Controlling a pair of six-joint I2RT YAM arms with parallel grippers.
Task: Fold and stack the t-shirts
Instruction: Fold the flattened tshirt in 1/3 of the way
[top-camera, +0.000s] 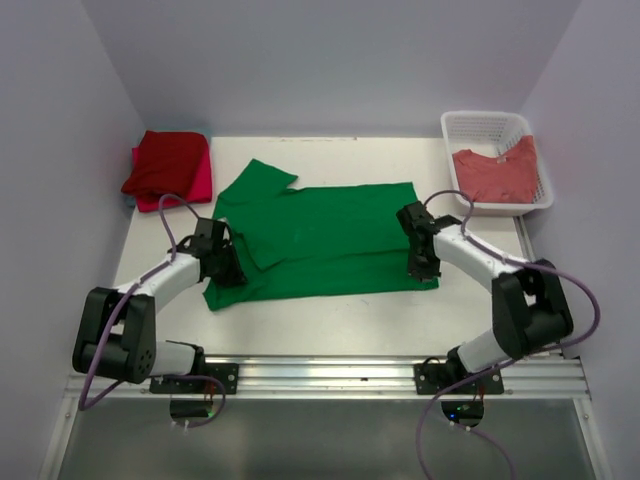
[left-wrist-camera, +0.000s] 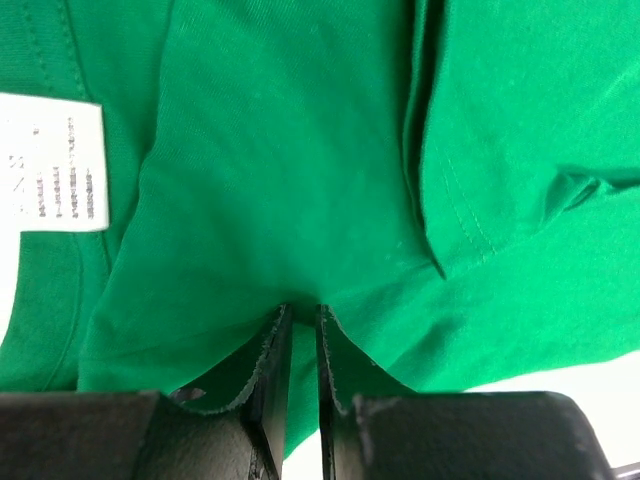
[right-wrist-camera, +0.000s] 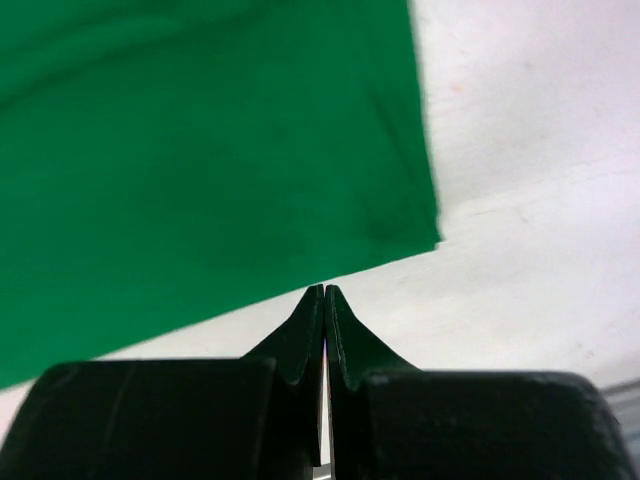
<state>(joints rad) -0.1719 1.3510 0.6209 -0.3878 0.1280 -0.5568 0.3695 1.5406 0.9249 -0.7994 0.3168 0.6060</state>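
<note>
Left tool (left-wrist-camera: 302, 312) slightly open over green t-shirt (top-camera: 330, 240) — right tool (right-wrist-camera: 325, 292) pressed together beside hem.

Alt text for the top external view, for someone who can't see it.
A green t-shirt lies spread at centre, the left gripper at its left end and the right gripper at its right edge. Folded red and pink shirts sit back left; a salmon-red shirt lies in a white basket back right.

White basket (top-camera: 480, 118), pale table (top-camera: 330, 315), perhaps metal rail (top-camera: 330, 372)
</note>
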